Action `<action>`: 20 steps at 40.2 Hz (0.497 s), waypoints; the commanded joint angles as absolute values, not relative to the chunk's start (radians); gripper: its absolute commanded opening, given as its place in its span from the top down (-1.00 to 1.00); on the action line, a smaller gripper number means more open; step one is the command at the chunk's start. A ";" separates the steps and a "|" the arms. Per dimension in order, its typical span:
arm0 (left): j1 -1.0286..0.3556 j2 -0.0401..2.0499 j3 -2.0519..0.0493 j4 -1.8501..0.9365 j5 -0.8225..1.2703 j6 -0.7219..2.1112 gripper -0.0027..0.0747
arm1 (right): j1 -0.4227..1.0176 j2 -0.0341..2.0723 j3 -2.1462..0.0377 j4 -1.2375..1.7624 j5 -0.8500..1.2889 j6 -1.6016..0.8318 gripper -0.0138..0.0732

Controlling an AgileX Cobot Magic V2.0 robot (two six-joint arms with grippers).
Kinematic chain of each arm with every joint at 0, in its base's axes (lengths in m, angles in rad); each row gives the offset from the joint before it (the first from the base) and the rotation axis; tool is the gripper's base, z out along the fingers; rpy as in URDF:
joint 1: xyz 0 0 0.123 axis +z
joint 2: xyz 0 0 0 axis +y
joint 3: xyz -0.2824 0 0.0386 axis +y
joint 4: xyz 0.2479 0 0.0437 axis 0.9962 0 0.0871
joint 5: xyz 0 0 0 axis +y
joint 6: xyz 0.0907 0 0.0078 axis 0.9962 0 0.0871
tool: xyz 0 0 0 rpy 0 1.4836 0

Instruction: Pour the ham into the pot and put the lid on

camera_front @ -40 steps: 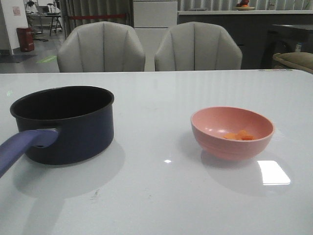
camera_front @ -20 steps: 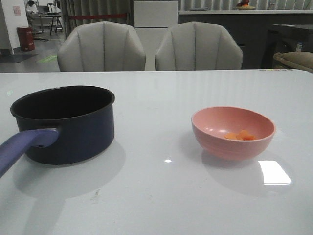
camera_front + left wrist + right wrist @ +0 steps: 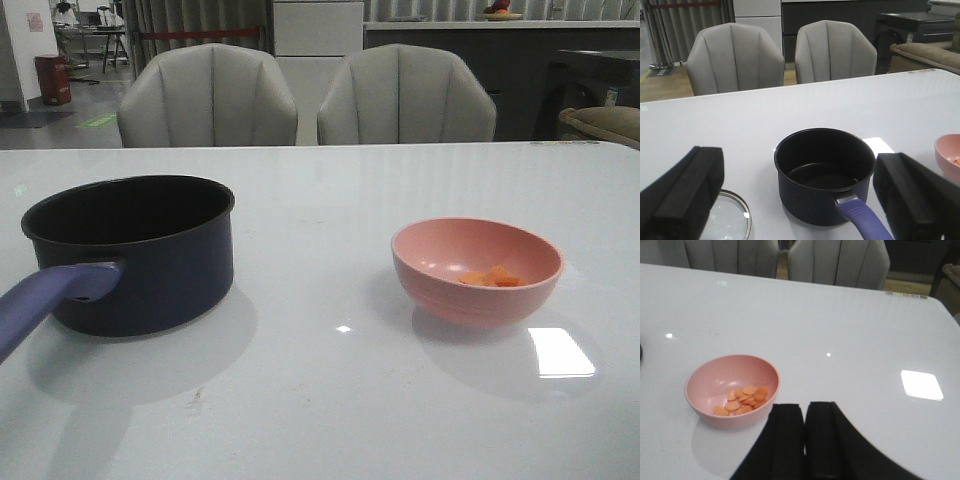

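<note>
— Starting from my own end: my left gripper [image 3: 800, 200] has its jaws spread wide and empty, hanging on the near side of the pot [image 3: 130, 250], lined up with the purple handle [image 3: 860, 220]. My right gripper [image 3: 804, 440] has its fingers pressed nearly together, holding nothing, hovering just on the near side of the pink bowl [image 3: 475, 268].

— What worries you first?

— Those closed fingers. If I go for the bowl's rim without opening, I'd judge they'll shove it across this glossy table [image 3: 330, 400] rather than grasp it. The ham [image 3: 742, 400] sits loose in the bowl's bottom, so a knock or a hasty tilt could scatter pieces.

— And the pot?

— It stands empty, well apart from the bowl, toward my left. That carry is long; tipping early would drop ham on the table short of the pot. Its handle juts toward me, and my left arm could clip it and spin the pot.

— The lid?

— The lid [image 3: 727, 220] lies flat beside the pot, only partly visible behind my left finger. Glass on a slick surface; a poor pinch could let it slide.
</note>
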State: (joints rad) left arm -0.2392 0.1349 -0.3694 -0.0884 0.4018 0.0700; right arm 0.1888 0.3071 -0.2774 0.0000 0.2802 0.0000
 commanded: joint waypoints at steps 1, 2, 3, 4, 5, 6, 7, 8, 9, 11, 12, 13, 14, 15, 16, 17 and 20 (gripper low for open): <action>-0.247 0.148 -0.396 -0.094 0.320 0.069 -0.72 | 0.188 0.349 -0.316 0.000 0.207 0.000 0.33; -0.247 0.148 -0.396 -0.094 0.320 0.069 -0.72 | 0.188 0.355 -0.316 0.000 0.196 0.000 0.33; -0.247 0.148 -0.396 -0.094 0.320 0.069 -0.72 | 0.188 0.366 -0.316 0.000 0.186 0.000 0.33; -0.247 0.148 -0.396 -0.094 0.320 0.069 -0.72 | 0.188 0.377 -0.316 0.011 0.168 0.000 0.33; -0.247 0.148 -0.396 -0.094 0.320 0.069 -0.72 | 0.188 0.386 -0.317 0.019 0.154 0.000 0.33; -0.247 0.148 -0.396 -0.094 0.320 0.069 -0.72 | 0.188 0.400 -0.321 0.033 0.146 0.000 0.30; -0.247 0.148 -0.396 -0.094 0.320 0.069 -0.72 | 0.188 0.413 -0.327 0.046 0.143 0.000 0.27; -0.247 0.148 -0.396 -0.094 0.320 0.069 -0.72 | 0.188 0.432 -0.338 0.054 0.143 0.000 0.20; -0.247 0.148 -0.396 -0.094 0.320 0.069 -0.72 | 0.188 0.449 -0.350 0.064 0.144 0.000 0.13; -0.247 0.148 -0.396 -0.094 0.320 0.069 -0.72 | 0.188 0.500 -0.374 0.079 0.149 0.000 -0.07; -0.247 0.148 -0.396 -0.094 0.320 0.069 -0.72 | 0.188 0.523 -0.385 0.082 0.151 0.000 -0.19; -0.247 0.148 -0.396 -0.094 0.320 0.069 -0.72 | 0.188 0.554 -0.400 0.085 0.153 0.000 -0.31; -0.247 0.148 -0.396 -0.094 0.320 0.069 -0.72 | 0.188 0.579 -0.411 0.086 0.156 0.000 -0.40; -0.247 0.148 -0.396 -0.094 0.320 0.069 -0.72 | 0.188 0.613 -0.427 0.086 0.157 0.000 -0.49; -0.247 0.148 -0.396 -0.094 0.320 0.069 -0.72 | 0.188 0.639 -0.444 0.087 0.161 0.000 -0.55; -0.247 0.148 -0.396 -0.094 0.320 0.069 -0.72 | 0.188 0.675 -0.457 0.090 0.162 0.000 -0.60; -0.247 0.148 -0.396 -0.094 0.320 0.069 -0.72 | 0.188 0.778 -0.506 0.110 0.171 0.000 -0.62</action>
State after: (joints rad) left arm -0.2392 0.1349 -0.3694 -0.0884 0.4018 0.0700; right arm 0.1888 0.6823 -0.4257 0.0867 0.2378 0.0000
